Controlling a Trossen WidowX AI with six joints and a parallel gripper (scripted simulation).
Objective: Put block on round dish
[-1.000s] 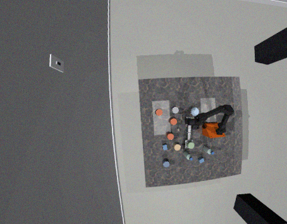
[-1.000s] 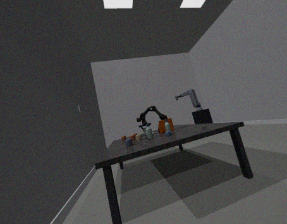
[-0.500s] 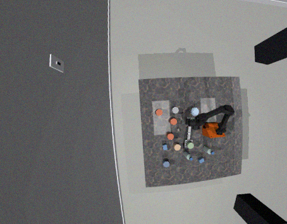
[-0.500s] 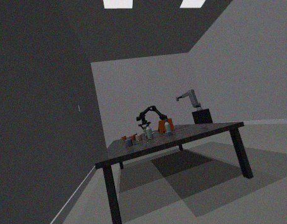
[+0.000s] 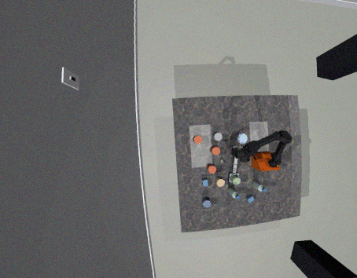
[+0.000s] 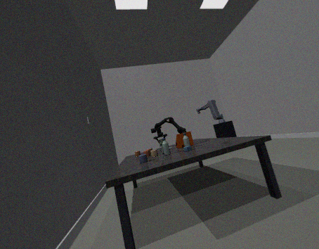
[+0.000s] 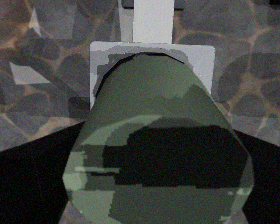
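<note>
Wrist view: the claw [image 7: 158, 200] is clamped wide around the smooth green upturned cup [image 7: 158, 145], held just above the pale square pad [image 7: 203, 60] at the balance's end. Best lifted straight up, slowly, so the beam [image 7: 152, 20] beyond hardly rocks the far cup.

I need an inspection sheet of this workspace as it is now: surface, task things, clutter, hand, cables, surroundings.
Surface: dark mottled table top with two pale patches.
Task things: green cup over a white balance pad; second cup, block and dish not identified.
Clutter: orange, blue, tan and grey small items left of the arm; bottles nearby.
Hand: the hand is shut on the green cup.
Cables: nothing seen.
Surroundings: grey second arm on a black box behind the table; grey walls.
</note>
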